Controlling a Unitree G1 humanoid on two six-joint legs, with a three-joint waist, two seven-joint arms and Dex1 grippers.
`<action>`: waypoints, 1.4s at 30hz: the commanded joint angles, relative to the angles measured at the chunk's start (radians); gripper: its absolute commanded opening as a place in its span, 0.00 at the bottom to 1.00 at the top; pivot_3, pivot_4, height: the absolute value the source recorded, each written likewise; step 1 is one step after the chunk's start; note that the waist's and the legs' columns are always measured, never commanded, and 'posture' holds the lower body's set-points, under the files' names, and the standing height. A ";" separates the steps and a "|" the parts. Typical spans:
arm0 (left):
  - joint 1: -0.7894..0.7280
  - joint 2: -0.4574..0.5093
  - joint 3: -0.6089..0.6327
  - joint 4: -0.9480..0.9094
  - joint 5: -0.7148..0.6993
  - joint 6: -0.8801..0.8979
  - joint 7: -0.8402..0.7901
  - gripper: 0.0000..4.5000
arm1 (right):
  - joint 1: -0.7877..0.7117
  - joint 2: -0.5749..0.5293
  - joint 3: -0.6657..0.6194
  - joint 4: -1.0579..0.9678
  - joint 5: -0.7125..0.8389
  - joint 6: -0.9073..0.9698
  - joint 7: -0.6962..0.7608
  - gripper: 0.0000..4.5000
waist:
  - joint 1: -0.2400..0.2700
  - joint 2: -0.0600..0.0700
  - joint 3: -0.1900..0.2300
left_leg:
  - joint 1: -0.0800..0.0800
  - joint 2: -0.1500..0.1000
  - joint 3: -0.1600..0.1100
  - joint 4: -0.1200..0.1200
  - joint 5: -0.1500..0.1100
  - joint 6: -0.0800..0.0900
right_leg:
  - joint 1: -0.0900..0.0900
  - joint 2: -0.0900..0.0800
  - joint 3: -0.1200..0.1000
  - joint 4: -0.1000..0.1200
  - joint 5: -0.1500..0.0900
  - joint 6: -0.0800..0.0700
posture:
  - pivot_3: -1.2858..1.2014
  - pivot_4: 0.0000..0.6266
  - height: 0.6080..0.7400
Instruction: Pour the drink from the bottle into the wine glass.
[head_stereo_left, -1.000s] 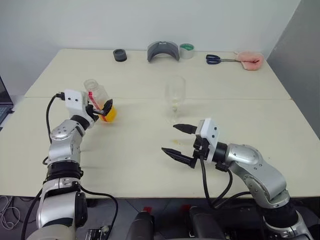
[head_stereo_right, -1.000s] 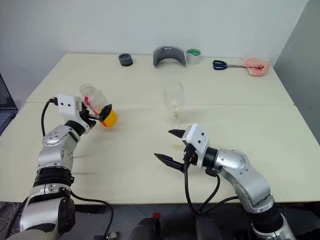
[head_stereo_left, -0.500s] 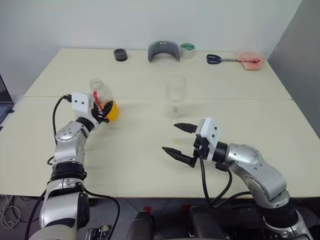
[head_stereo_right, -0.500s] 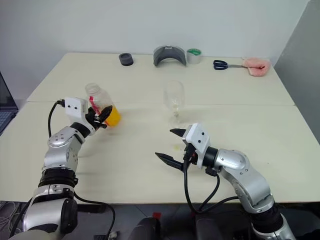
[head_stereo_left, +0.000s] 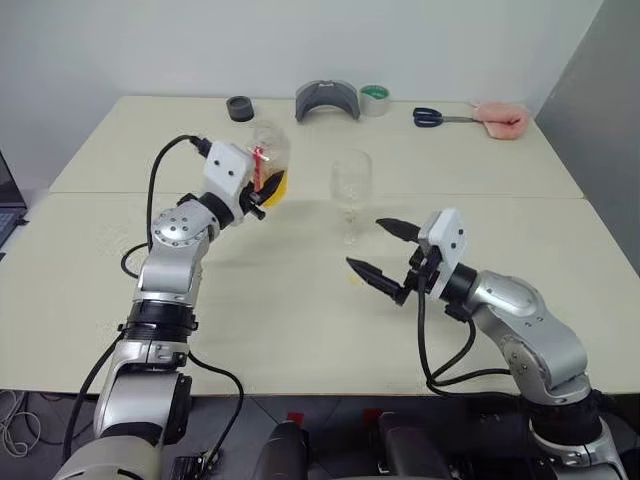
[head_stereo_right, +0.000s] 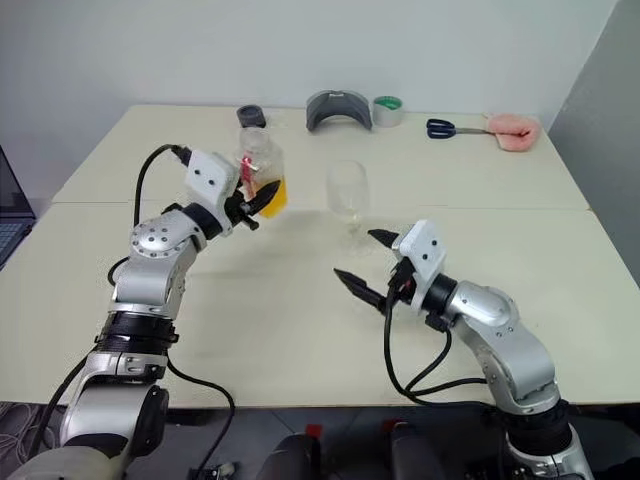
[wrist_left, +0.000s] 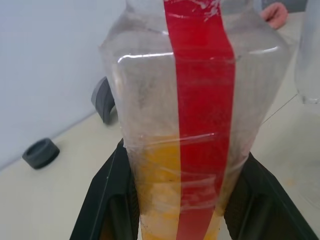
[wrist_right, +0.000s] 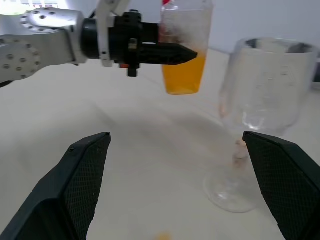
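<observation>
Bottle gripped and airborne, glass not yet steadied.

Left gripper (head_stereo_left: 262, 190) jaws clamped on the lower body of the bottle (head_stereo_left: 269, 163), upper centre-left of the frame, held upright and clear of the table (head_stereo_left: 250, 290); drink (head_stereo_left: 276, 186) pooled orange in its bottom part. Right gripper (head_stereo_left: 378, 250) jaws spread wide, empty, low at centre-right, just in front of the wine glass (head_stereo_left: 350, 190), which stands upright at centre, near the bottle but apart. Judged best: bring the neck over the bowl's rim before tilting, tip slowly, keep the mouth inside the rim. Whether the cap is on, cannot tell. Right jaws probably meant for the stem; close gently, no nudge to the foot.
</observation>
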 joint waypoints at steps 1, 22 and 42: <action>-0.083 -0.002 -0.033 0.047 0.065 -0.118 0.013 0.38 | -0.027 0.019 -0.024 0.008 -0.022 -0.106 -0.011 1.00 | 0.000 0.000 0.000 | 0.000 0.000 0.000 0.000 0.000 0.000 | 0.000 0.000 0.000 0.000 0.000 0.000 | 0.52 0.24 1.00; -0.407 0.005 -0.198 0.570 0.431 -0.649 0.292 0.38 | -0.054 0.014 -0.068 0.063 -0.058 -0.114 -0.083 1.00 | -0.001 0.000 0.000 | -0.015 -0.002 0.001 0.010 0.000 0.000 | -0.011 -0.001 0.001 0.002 0.002 0.003 | 0.52 0.24 1.00; -0.492 0.045 -0.294 0.684 0.625 -0.759 0.524 0.38 | -0.046 -0.127 -0.137 0.006 0.142 -0.068 0.110 1.00 | -0.001 0.000 0.000 | -0.016 -0.006 0.000 0.011 0.000 0.001 | -0.011 -0.004 0.001 0.004 0.003 0.004 | 0.52 0.24 1.00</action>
